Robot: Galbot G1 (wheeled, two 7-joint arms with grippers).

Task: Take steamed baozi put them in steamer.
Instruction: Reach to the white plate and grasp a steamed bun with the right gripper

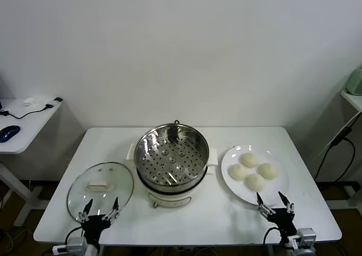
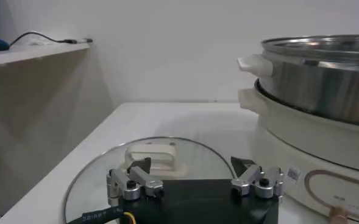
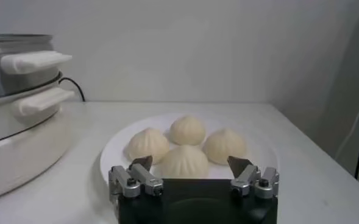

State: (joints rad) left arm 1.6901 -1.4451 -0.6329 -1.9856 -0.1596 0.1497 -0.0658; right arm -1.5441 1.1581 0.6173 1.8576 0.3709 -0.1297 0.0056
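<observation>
My left gripper (image 1: 100, 206) hangs with its fingers spread wide over the near rim of the round glass lid (image 1: 100, 188), holding nothing. My right gripper (image 1: 274, 202), likewise spread and empty, sits at the near edge of the flat white plate (image 1: 231, 179), where four smooth, cream, pleated steamed baozi (image 1: 254, 170) cluster. Between lid and plate stands the shiny steel steamer (image 1: 171, 153), its perforated tray bare.

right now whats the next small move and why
Probably ease the right gripper forward and down over the nearest of the baozi. Its jaws stand open and empty just short of the plate, all four buns lie there, and the steamer sits uncovered. The left gripper idles over the lid.
</observation>
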